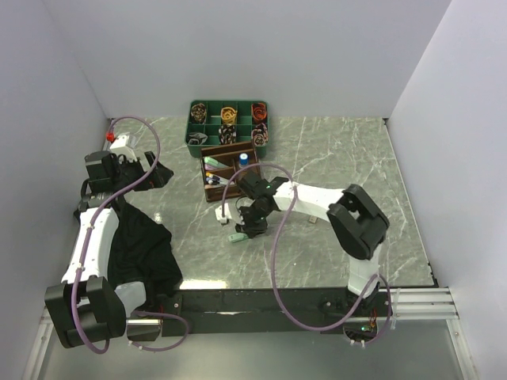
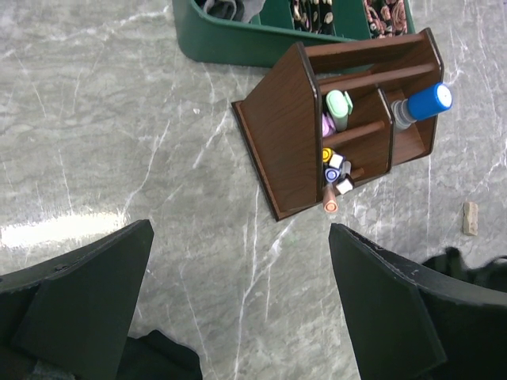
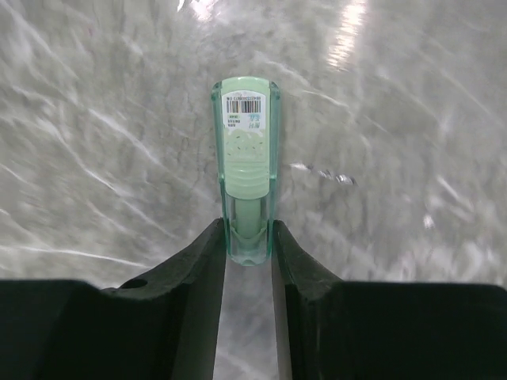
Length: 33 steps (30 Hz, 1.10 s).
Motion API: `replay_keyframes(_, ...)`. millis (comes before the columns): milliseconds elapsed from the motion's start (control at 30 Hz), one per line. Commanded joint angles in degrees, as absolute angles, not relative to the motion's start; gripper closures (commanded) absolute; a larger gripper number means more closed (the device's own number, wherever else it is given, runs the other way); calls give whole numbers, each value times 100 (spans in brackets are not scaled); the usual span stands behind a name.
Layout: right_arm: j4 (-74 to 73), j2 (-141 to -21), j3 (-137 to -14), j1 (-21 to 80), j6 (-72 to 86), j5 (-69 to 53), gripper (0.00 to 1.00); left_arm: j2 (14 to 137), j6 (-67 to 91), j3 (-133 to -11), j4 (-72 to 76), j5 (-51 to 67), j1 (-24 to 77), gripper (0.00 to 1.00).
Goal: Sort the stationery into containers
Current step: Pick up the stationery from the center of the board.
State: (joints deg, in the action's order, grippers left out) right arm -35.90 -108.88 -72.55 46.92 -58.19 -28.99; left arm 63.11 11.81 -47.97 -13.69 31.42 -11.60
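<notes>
A mint-green clip (image 3: 245,166) with a barcode label is held just above the marble table. My right gripper (image 3: 249,237) has its fingers pressed against both sides of the clip's near end. From above, this gripper (image 1: 250,228) points down just in front of the dark brown organiser (image 1: 230,170), with the clip (image 1: 236,237) at its tip. The organiser (image 2: 285,134) holds several pens, a mint-green piece and a blue-capped cylinder (image 2: 424,103). My left gripper (image 2: 242,261) hovers wide open over bare table, left of the organiser, with nothing between its fingers.
A green tray (image 1: 191,127) with patterned rolls in its compartments stands right behind the organiser. A black cloth (image 1: 142,245) lies under the left arm. A small beige piece (image 2: 470,218) lies on the table well to the right of the organiser. White walls enclose the table.
</notes>
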Motion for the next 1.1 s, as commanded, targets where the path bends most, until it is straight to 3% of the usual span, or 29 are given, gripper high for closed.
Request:
replay_keyframes(0, -2831, -9985, -7242, 4588, -3546, -2769, 95, 6179, 1292, -4895, -932, 3164, -1186, 0)
replay_keyframes(100, -2585, -9730, -7207, 4448, -1982, -2628, 100, 6205, 1301, -4948, -870, 3155, -1186, 1)
replay_keyframes(333, -2268, -9457, -6908, 4210, 937, -1969, 100, 6144, 1424, -4966, -843, 3155, -1178, 1)
replay_keyframes(533, -2338, -9729, -7066, 4070, 1931, -1161, 100, 6100, 1301, -5010, -1011, 3076, -1178, 1)
replay_keyframes(1067, -2066, -10898, -7839, 3647, 2645, -1090, 100, 6275, 1213, -4992, -1099, 3023, -1292, 0)
